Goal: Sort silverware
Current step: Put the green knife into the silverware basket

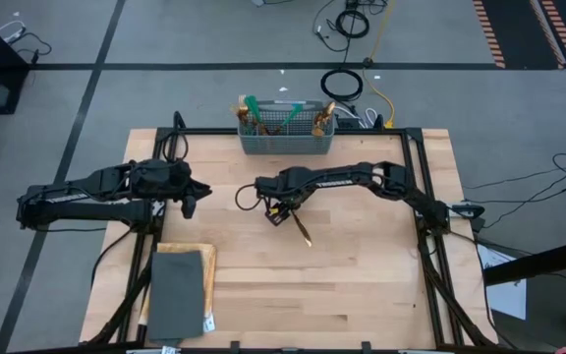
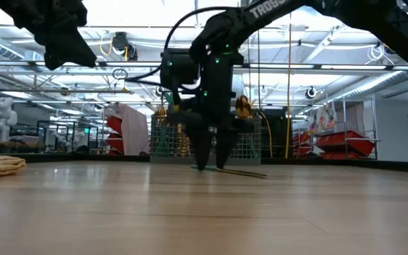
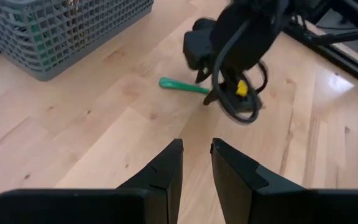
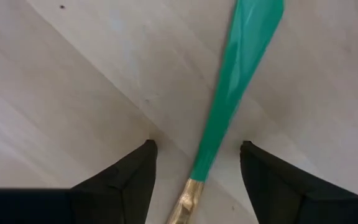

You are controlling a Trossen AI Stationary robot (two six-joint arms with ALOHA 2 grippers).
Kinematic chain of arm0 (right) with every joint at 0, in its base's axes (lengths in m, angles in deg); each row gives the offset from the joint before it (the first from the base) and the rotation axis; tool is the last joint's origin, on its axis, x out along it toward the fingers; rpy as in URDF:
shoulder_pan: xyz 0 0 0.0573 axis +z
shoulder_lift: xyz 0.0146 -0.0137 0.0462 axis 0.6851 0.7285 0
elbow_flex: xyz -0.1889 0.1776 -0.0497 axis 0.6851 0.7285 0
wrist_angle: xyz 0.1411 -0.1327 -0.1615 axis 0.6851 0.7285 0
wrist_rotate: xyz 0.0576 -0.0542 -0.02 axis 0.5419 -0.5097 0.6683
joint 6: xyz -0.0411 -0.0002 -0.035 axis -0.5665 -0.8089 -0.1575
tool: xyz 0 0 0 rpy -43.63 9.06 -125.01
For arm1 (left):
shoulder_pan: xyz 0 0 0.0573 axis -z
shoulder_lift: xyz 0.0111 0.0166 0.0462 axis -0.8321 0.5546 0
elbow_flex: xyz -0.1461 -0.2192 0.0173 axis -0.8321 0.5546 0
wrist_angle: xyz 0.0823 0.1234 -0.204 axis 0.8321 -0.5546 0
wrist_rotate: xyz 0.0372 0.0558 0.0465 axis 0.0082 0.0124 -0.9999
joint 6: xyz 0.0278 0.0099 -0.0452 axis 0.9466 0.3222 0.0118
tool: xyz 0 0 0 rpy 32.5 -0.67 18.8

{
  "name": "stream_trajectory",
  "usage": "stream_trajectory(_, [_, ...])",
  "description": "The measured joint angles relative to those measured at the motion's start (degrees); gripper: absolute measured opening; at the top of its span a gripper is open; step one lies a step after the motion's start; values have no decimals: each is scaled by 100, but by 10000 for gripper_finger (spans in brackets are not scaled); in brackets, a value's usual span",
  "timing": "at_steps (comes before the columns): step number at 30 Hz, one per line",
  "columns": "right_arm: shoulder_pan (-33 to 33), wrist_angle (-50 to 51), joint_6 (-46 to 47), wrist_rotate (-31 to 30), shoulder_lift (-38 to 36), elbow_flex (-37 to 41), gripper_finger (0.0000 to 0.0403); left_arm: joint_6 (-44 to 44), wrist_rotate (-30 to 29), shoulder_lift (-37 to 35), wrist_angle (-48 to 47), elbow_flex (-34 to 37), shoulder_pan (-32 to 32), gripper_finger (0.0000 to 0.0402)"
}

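seen from above, a pale wooden counter (image 1: 362,285) carried two dark robot arms. one piece of silverware (image 1: 301,228) lay flat on the wood just past the centre toward three o'clock. it had a thin teal-green handle (image 4: 235,81) that widened toward its free end, joined to a shiny gold neck (image 4: 185,205); its head could not be told. the piece lay slanted, running from about ten o'clock to four o'clock.

the right hand (image 1: 278,211) was lowered over the piece with its tips at the counter surface. its two dark fingers (image 4: 126,174) stood apart, one on each side of the handle near the gold join, neither touching it.

at twelve o'clock, at the far edge of the counter, a grey wire mesh basket (image 1: 285,144) held more silverware upright, green handles and gold heads showing above its rim.

the left hand (image 1: 191,200) hovered above the counter at nine o'clock, well apart from the lying piece, its fingers (image 3: 166,168) partly apart with a narrow gap and holding nothing.

a dark grey slab (image 1: 177,293) rested at seven o'clock.
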Motion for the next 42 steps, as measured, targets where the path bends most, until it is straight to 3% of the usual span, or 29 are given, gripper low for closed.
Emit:
stream_trajectory(6, [-129,83,-255,311,167,-15,193,0,0,0,-74,0,0,90])
stream_trajectory(17, [-107,69,-411,502,555,-57,13,-4,0,0,-149,0,0,90])
stream_trajectory(32, [22,646,-462,317,699,-1122,1,-41,0,0,-147,0,1,90])
stream_trajectory(42, [24,302,-625,20,719,-2102,0,-41,0,0,-145,0,2,90])
